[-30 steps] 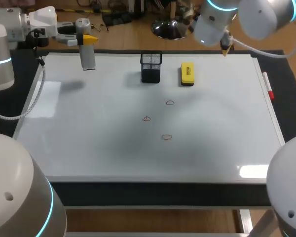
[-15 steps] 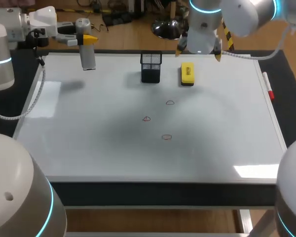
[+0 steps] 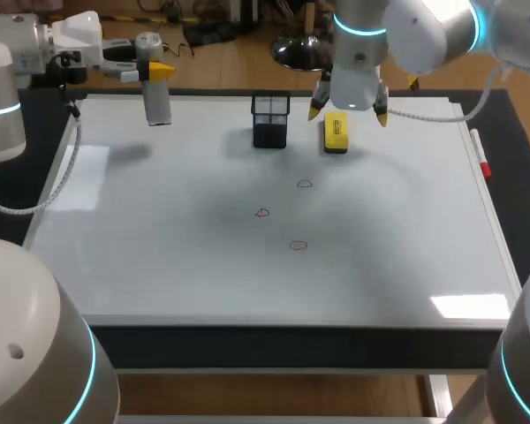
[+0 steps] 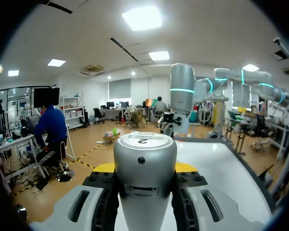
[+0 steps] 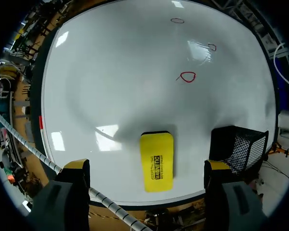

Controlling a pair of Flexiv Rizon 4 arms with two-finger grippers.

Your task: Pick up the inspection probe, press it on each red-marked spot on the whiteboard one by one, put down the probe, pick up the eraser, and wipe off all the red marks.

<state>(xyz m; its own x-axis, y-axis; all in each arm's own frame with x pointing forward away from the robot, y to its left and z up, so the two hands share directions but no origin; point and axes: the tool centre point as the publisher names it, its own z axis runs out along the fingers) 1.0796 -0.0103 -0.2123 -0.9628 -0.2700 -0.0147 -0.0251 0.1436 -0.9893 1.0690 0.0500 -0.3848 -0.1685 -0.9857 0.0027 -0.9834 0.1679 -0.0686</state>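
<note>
The grey cylindrical inspection probe (image 3: 156, 102) hangs above the whiteboard's (image 3: 159, 238) far left corner, with my left gripper (image 3: 155, 71) shut on it. In the left wrist view the probe (image 4: 145, 163) stands between the yellow tips of that gripper (image 4: 145, 167). The yellow eraser (image 3: 336, 132) lies near the board's far edge. My right gripper (image 3: 347, 113) hovers over it, open, one tip on each side. Seen from the right wrist, the eraser (image 5: 157, 161) lies below and between that gripper's (image 5: 147, 166) tips. Three red marks (image 3: 305, 184) (image 3: 262, 213) (image 3: 299, 246) sit mid-board.
A black mesh holder (image 3: 270, 121) stands just left of the eraser, close to the right gripper's finger; in the right wrist view this holder (image 5: 238, 144) is right beside one tip. A marker (image 3: 480, 155) lies along the board's right edge.
My right arm has swung left and come down to above the eraser. The left arm and probe have not moved.
</note>
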